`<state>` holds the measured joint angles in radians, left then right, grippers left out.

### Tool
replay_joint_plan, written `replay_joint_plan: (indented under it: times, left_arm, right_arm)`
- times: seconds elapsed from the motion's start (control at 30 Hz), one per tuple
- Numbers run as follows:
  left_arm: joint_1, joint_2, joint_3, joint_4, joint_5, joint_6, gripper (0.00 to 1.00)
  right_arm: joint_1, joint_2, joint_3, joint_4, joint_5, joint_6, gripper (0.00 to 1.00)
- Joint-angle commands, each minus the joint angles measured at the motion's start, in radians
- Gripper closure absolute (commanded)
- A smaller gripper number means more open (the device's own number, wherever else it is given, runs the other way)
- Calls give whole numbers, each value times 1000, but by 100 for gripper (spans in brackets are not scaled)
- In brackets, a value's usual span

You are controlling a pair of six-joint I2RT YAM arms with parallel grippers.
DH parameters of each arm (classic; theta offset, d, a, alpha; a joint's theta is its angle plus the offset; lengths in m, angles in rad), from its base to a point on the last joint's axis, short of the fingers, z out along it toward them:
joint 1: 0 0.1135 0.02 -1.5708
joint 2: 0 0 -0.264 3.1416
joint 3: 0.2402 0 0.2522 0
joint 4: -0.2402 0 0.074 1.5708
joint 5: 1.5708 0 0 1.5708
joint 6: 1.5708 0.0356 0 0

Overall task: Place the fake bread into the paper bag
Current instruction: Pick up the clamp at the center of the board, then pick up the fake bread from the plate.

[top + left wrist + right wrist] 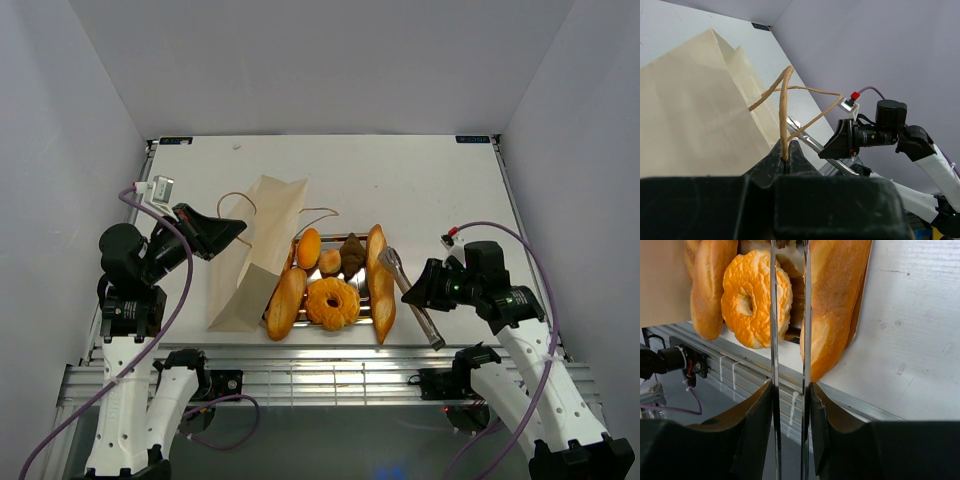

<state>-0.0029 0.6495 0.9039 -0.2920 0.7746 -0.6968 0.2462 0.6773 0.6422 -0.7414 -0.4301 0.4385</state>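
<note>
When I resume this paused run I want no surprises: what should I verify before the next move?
1. Handle grip: left gripper shut on the cord handle of the paper bag: ok.
2. Bag mouth spread open: cannot tell; the bag looks flat-folded.
3. Tool grip: right gripper holding the tongs: ok.
4. Tongs closed on a loaf: cannot tell; the tips are out of the wrist view.
5. Bagging: fake bread in the bag: not ok; the visible pieces lie beside it.

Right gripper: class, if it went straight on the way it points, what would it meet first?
The right gripper straddles the metal tongs; beyond them, probably the long baguette, though depth is unclear.
</note>
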Motion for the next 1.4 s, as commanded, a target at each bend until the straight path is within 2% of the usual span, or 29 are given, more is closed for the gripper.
replay_joint_plan:
  times: [0.0,0.43,0.83,1.1,1.37]
  left_arm:
    - [0,-13,-2,-10,8,8,100]
    - [0,-16,0,-13,6,11,100]
    - [0,-14,-10,-4,6,8,100]
    - [0,-16,-10,-3,6,8,100]
    - [0,-16,-10,-3,8,8,100]
  right_arm:
    - [-4,-22,-7,-44,-30,17,60]
    - [-4,-4,8,-68,42,26,57]
    - [-4,-2,154,-194,180,22,57]
    - [-4,2,205,-239,192,17,55]
    - [-4,-5,174,-243,188,12,52]
